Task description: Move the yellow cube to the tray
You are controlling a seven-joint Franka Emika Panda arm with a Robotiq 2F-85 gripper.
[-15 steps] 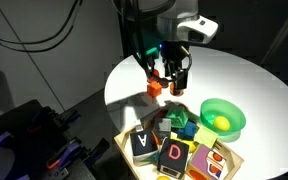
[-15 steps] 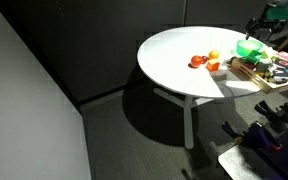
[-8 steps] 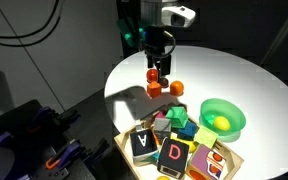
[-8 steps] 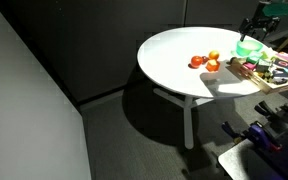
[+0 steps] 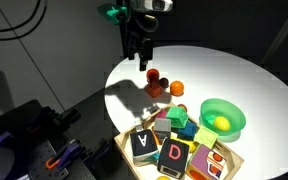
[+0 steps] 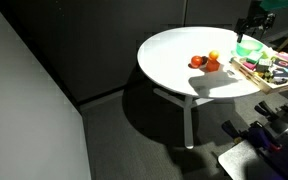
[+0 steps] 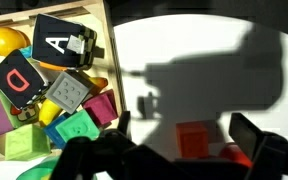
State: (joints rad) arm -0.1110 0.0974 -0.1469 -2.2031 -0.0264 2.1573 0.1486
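Observation:
My gripper (image 5: pixel 142 60) hangs open and empty above the white round table (image 5: pixel 234 75), up and to the left of a small group of pieces. In the wrist view its fingers (image 7: pixel 184 127) stand apart over an orange-red cube (image 7: pixel 194 142) with a red ball (image 7: pixel 236 156) beside it. A small orange ball (image 5: pixel 176 88) lies next to them in an exterior view (image 6: pixel 214 56). The light-wood tray (image 5: pixel 126 137) sits at the table's near edge, full of blocks (image 7: pixel 102 40).
A round green bowl (image 5: pixel 222 117) stands beside the tray. Lettered A and D blocks (image 5: pixel 160 148), coloured blocks and a yellow rounded piece (image 7: pixel 4 40) fill the tray. A red ball (image 5: pixel 152 74) and the orange-red cube (image 5: pixel 155 89) lie mid-table. Dark equipment stands below the table edge.
My gripper has risen and moved back, away from the orange-red cube and the balls. It stays open and empty. The pieces on the table have not moved.

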